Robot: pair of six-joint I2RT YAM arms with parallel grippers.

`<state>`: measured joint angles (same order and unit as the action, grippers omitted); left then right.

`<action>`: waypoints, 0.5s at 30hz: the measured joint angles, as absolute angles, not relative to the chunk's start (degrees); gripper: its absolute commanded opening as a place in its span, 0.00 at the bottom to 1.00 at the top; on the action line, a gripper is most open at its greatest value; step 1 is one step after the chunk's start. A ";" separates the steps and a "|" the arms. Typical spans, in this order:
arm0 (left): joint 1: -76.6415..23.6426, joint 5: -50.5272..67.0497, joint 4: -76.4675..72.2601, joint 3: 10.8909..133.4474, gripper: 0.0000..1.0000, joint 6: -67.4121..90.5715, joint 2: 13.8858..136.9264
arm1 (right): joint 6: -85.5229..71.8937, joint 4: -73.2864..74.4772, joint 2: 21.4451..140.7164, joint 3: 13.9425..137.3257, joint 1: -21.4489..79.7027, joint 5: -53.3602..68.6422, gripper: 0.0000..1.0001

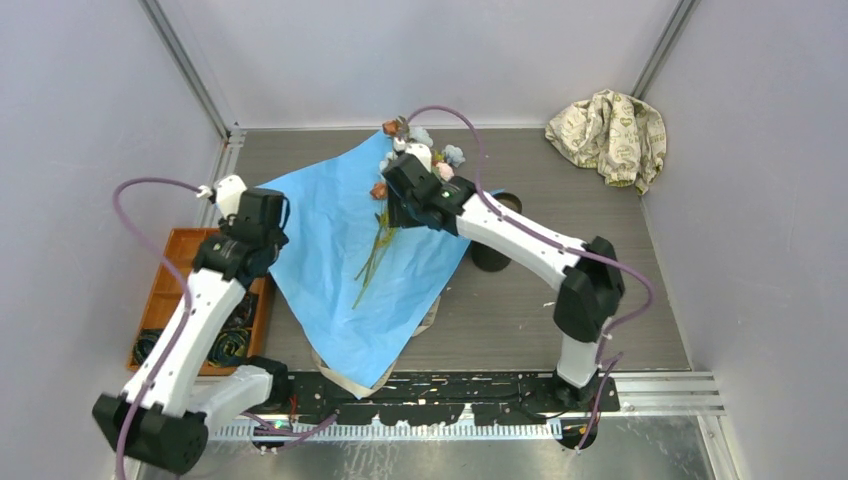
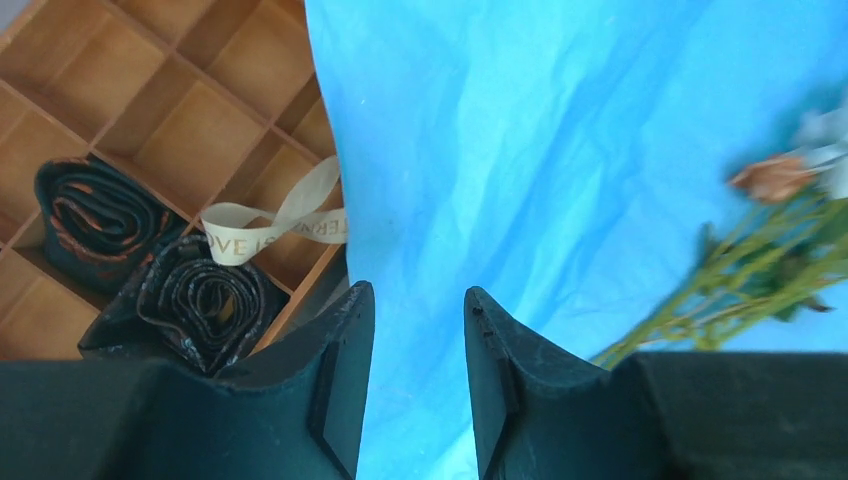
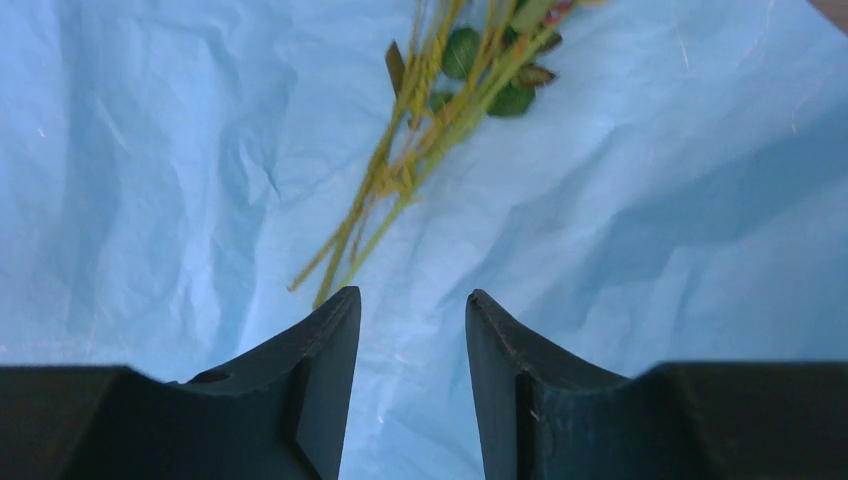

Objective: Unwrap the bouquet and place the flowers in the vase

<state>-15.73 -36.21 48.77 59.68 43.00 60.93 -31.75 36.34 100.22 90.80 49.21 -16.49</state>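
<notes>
The bouquet's blue paper (image 1: 330,270) lies unwrapped and spread flat across the table. The flowers (image 1: 378,245) rest loose on it, with green stems pointing toward me and the pale blue, pink and orange heads (image 1: 425,145) at the far end. My right gripper (image 1: 397,212) hovers open over the stems (image 3: 420,150) with nothing between its fingers (image 3: 412,292). My left gripper (image 1: 268,250) stands open and empty above the paper's left edge (image 2: 418,290). The black vase (image 1: 490,255) stands right of the paper, partly hidden by my right arm.
A wooden compartment tray (image 1: 170,285) sits left of the paper and holds dark rolled items (image 2: 205,300) and a beige lettered ribbon (image 2: 275,215). A crumpled beige patterned cloth (image 1: 610,135) lies at the back right. Grey walls close in the table.
</notes>
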 measured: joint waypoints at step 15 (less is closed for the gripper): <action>-15.73 -22.48 42.98 61.73 0.40 35.46 39.59 | -33.32 48.77 130.15 122.76 41.85 -15.90 0.40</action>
